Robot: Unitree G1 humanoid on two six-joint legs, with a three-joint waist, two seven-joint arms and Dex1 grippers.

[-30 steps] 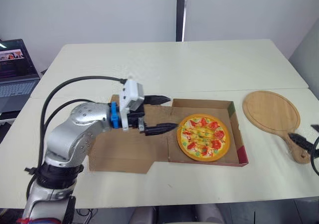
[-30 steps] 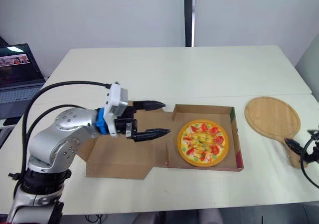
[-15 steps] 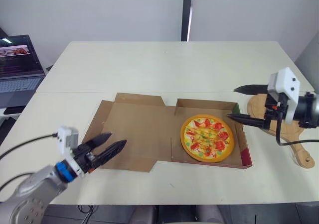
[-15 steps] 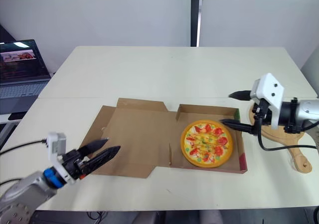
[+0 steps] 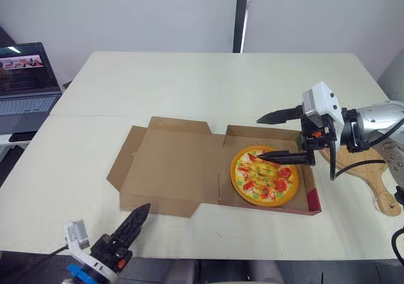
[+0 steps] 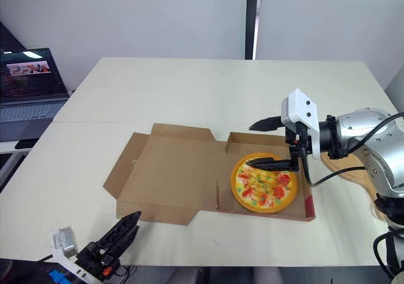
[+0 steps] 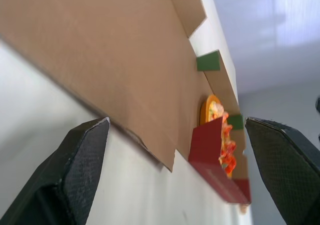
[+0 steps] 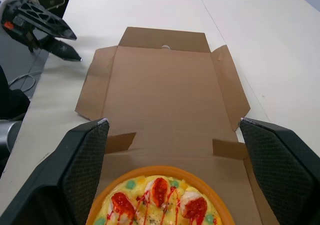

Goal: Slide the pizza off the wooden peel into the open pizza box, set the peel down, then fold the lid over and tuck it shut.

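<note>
Both hands are empty, with their fingers released and spread. The right hand (image 5: 260,137) hovers over the far part of the open pizza box (image 5: 310,195). One finger reaches over the far edge of the pizza (image 5: 265,177) and the other sits above the box's back wall; whether the lower finger touches the pizza cannot be told. The pizza lies flat in the box's tray and fills most of it. The lid (image 5: 170,170) is folded out flat on the bench (image 5: 189,88) to the left of the tray, its side flaps spread open. The wooden peel (image 5: 379,180) lies on the bench to the right of the box, partly hidden behind the right arm and its cable, with its handle toward the near edge. The left hand (image 5: 142,211) hangs low at the bench's near edge on the left, apart from the box and pointing toward the lid's near corner. Its wrist view shows the fingers wide apart, with the box's near side between them. A laptop (image 5: 25,76) stands open beyond the bench's left edge.
</note>
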